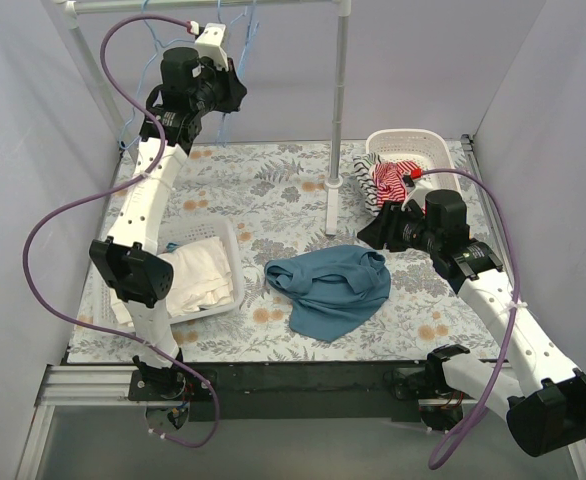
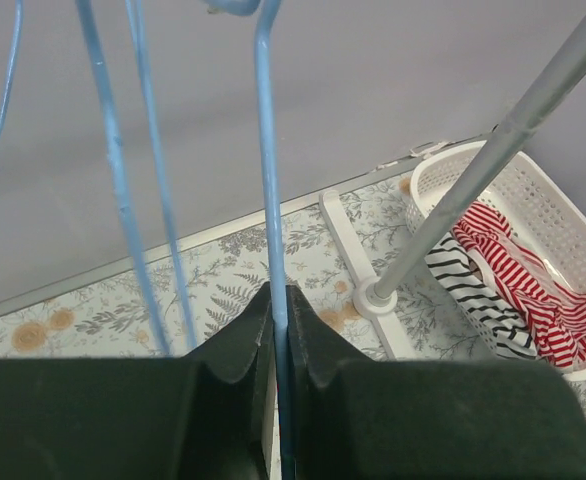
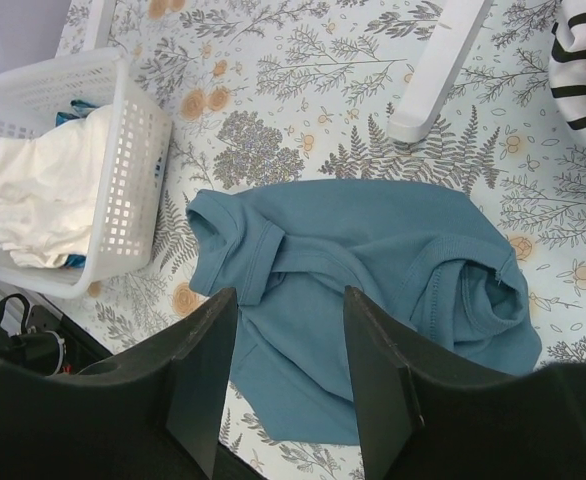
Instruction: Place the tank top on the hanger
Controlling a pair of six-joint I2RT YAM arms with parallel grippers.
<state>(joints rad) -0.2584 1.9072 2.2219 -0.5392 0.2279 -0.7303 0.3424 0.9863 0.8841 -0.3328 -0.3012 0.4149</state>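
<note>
Left wrist view: left gripper (image 2: 278, 300) pinches a thin light-blue wire hanger (image 2: 266, 150). Limp teal-blue fabric tank top (image 3: 373, 250) lies by the table's (image 1: 273, 190) near edge below the spread right gripper (image 3: 291, 300); a strap looks the best hold.

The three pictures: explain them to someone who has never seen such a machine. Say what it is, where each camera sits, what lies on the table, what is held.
Two robot arms stand at the table's near edge. One camera looks down from above; one rides on each wrist. The left gripper is shut on a light-blue wire hanger. The right gripper hangs open over the teal tank top, crumpled on the table. A near basket holds white cloth; a far basket holds striped clothes.
</note>
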